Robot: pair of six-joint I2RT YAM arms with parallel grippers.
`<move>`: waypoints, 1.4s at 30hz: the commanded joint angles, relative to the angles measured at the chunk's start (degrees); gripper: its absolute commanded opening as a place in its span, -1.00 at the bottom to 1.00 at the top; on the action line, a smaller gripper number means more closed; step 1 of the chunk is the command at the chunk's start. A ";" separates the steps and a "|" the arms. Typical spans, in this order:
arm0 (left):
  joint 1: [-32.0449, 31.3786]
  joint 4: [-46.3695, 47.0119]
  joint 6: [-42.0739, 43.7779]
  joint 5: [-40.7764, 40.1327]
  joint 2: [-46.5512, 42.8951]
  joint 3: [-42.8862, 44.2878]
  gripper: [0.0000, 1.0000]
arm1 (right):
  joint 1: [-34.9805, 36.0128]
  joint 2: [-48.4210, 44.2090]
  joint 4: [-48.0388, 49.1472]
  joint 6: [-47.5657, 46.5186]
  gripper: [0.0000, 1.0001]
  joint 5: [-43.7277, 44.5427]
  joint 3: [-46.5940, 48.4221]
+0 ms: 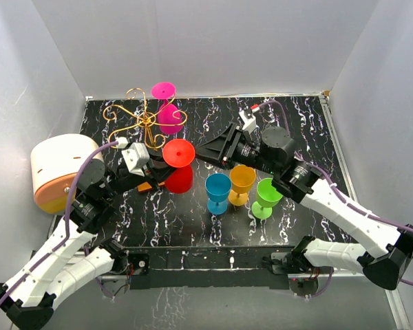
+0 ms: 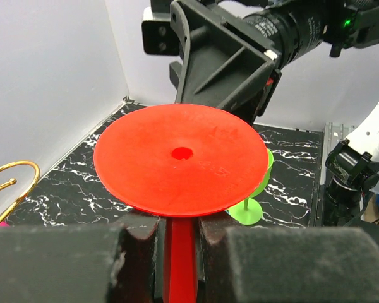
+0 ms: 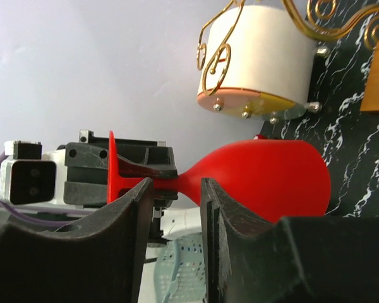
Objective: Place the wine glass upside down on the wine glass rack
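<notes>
Black marbled worktop [image 1: 182, 223]; left pincer [image 2: 180, 237] clamped red wine glass [image 2: 180, 158] by stem, foot uppermost; right pincer [image 3: 177, 189] stood half-open, stem at its tips, ungripped. Handover likely; next move needed right closing before left freed.

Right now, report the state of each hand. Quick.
Left hand: closed on the stem of the red wine glass, which is upside down.
Right hand: open, at that glass's stem, not clamped on it.
</notes>
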 commanded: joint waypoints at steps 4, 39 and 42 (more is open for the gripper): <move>-0.16 2.29 1.19 0.60 -1.14 -0.29 -1.00 | -1.17 -2.39 7.96 5.35 -0.17 -3.39 -2.00; -0.16 -3.18 0.59 -2.60 -0.49 1.43 0.18 | -2.37 1.73 20.94 10.28 -1.00 -12.45 -3.47; -0.16 -7.10 1.25 -5.27 -1.44 2.08 0.50 | -4.32 1.24 20.54 10.30 -1.00 -10.68 -3.59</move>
